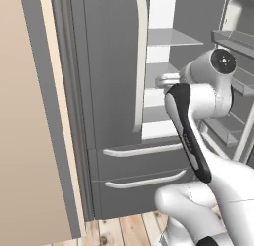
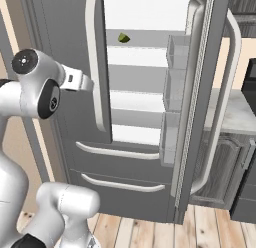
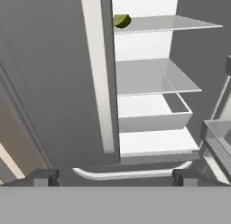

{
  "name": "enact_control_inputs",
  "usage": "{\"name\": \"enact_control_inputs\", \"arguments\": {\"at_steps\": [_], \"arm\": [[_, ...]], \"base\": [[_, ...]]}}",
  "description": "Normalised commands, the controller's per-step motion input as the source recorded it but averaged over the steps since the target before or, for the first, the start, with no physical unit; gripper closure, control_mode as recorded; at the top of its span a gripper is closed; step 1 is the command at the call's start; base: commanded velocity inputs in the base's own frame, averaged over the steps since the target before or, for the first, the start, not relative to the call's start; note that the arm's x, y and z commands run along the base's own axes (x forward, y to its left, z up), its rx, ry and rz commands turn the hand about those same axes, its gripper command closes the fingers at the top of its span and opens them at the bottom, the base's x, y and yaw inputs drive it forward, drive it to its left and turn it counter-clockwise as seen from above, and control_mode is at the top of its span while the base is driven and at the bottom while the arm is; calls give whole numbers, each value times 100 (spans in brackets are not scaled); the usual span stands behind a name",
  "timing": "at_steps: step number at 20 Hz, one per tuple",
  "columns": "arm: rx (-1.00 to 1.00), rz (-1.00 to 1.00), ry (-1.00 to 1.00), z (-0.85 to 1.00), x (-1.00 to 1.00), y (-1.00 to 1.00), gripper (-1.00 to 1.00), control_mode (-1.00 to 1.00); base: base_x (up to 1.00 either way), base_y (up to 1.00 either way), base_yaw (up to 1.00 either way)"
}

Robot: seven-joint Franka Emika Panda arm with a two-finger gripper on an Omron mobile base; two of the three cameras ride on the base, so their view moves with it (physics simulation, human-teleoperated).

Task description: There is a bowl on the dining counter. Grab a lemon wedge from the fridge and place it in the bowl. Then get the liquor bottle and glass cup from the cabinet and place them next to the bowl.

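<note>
The fridge stands in front of me, its left door shut and its right door swung open. On an upper white shelf just inside lies the small yellow-green lemon wedge, seen near the top of the hand view beside the left door's pale handle. My gripper is open and holds nothing. It sits well short of the shelves and below the wedge, facing the lower edge of the left door. The bowl, dining counter, liquor bottle and glass cup are out of view.
Clear bins line the inside of the open door, which has a long curved handle. Two drawers with pale handles sit under the doors. A grey counter top over dark panelled cabinets stands to the right, a tan wall panel to the left.
</note>
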Motion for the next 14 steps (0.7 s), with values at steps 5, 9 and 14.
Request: {"name": "enact_control_inputs", "arguments": {"at_steps": [5, 9, 14], "arm": [[0, 0, -5, 0, 34, 36, -100, -100], [0, 0, 1, 0, 33, 7, -100, -100], [1, 1, 7, 0, 40, -4, -100, -100]], "base": [[0, 0, 0], [0, 0, 0], [0, 0, 0]]}}
